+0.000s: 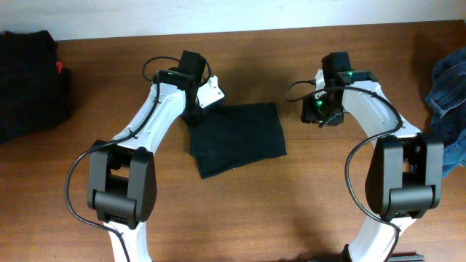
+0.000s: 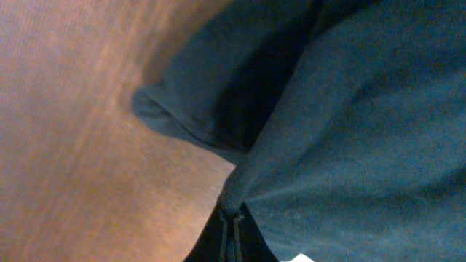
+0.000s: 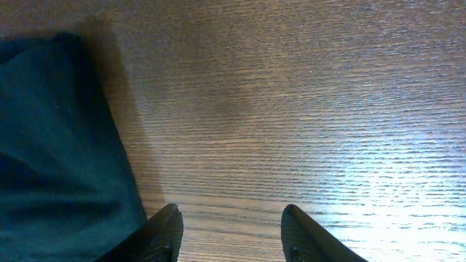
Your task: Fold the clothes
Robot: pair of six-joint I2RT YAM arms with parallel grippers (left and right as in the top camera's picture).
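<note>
Black T-shirt (image 1: 237,138), plain and very dark, folded to a rough rectangle a little left of centre in the overhead view, flat on the brown wooden table (image 1: 291,218), long sides tilted slightly down to the left.

Left gripper (image 2: 231,234) down at the upper left corner of the shirt, clamped tight on the cloth. In the left wrist view, 2 dark fingers pressed together at the bottom centre, with a pinch of fabric gathered into a small peak right above them. Rest of the shirt across the right half of that view; a rounded fold edge toward the middle, bare wood on the left.

Right gripper (image 3: 233,234) to the right of the shirt in the overhead view, near its upper right corner but apart from it. Jaws about half spread, nothing between them, only wood grain underneath. In the right wrist view, left finger (image 3: 164,231) just beside the shirt's edge at the lower left; touching or not, cannot tell.

Heap of dark cloth (image 1: 29,80) at the upper left edge of the overhead view, a small red spot on it. Blue denim garment (image 1: 448,102) at the right edge. Both well apart from the shirt.
</note>
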